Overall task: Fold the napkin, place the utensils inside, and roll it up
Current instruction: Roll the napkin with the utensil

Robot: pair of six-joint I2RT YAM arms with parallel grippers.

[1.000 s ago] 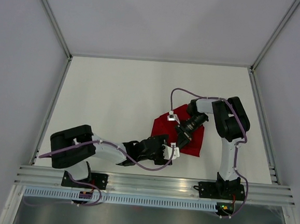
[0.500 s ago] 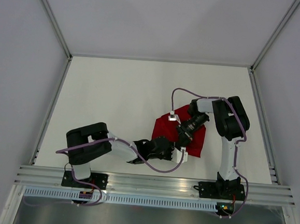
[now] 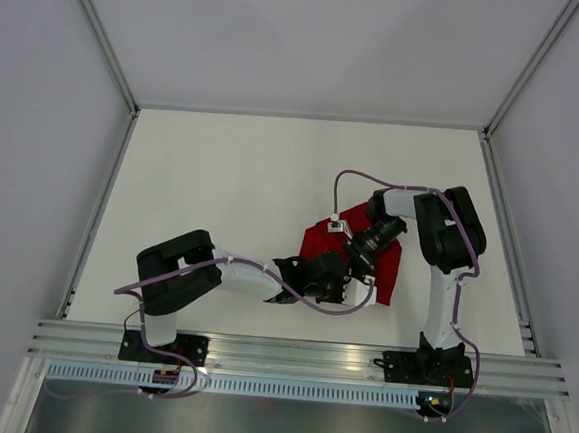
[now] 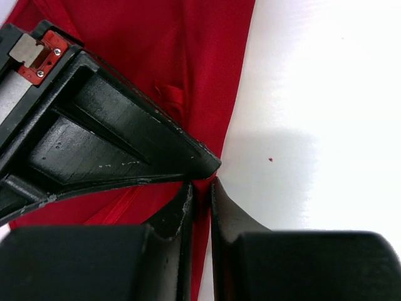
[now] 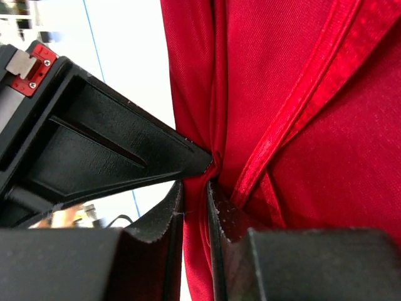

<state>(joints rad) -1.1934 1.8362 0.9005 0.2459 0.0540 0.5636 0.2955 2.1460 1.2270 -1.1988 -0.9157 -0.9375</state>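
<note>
The red napkin [image 3: 387,274] lies crumpled right of the table's middle, mostly hidden under both grippers. My left gripper [image 3: 354,292] reaches in from the left and is shut on the napkin's near edge; the left wrist view shows a thin red fold [image 4: 202,207] pinched in that gripper [image 4: 202,191], with more napkin [image 4: 207,50] spreading beyond it. My right gripper [image 3: 354,267] comes down from the far right and is shut on a bunched fold of the napkin [image 5: 313,125], the cloth squeezed in that gripper [image 5: 195,194]. The utensils are out of view.
The white table [image 3: 221,191] stretches to the left and back of the napkin. Grey walls close off the left, right and back. An aluminium rail [image 3: 289,355] carrying both arm bases runs along the near edge.
My left arm has reached right to the napkin's near edge, and its jaws have closed from wide open onto the cloth. The right gripper has kept its hold, shifting slightly.
</note>
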